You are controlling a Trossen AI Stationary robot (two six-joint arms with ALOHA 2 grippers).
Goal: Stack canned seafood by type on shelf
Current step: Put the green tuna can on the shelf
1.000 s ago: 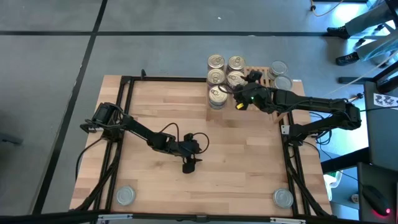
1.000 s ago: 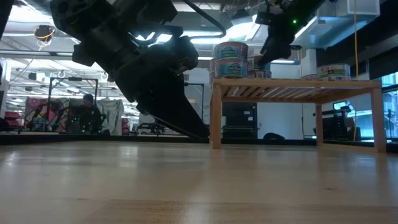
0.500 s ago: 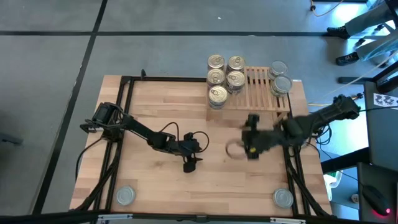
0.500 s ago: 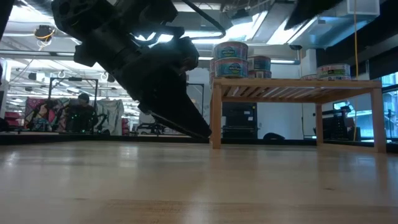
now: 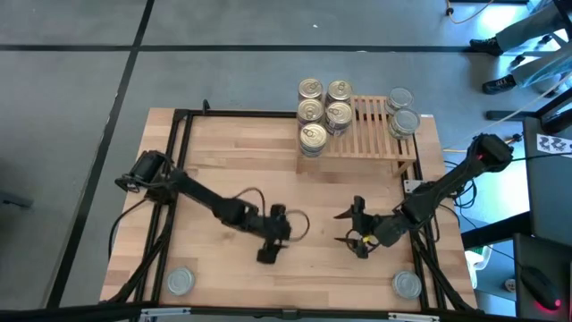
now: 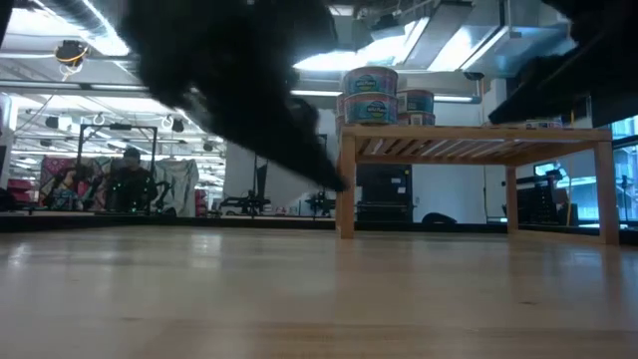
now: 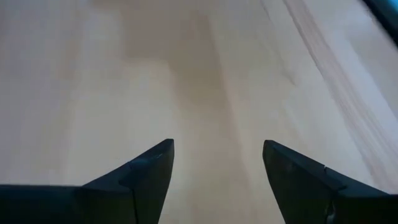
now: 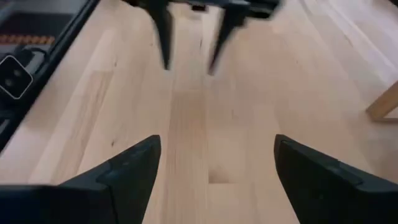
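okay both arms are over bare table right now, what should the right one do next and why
Probably swing the right pincer, open and empty, toward the loose silver can at the near right corner: the shelf holds silver-topped cans it could join.

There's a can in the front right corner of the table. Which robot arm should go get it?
Probably the right one. Its open, empty gripper hangs nearest that can. The left gripper, open too, is nearer the other corner can.

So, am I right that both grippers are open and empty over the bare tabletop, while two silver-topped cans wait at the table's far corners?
Not quite: the high view shows the two silver-topped cans at the table's near corners. The left gripper and right gripper are indeed open and empty over the bare tabletop.
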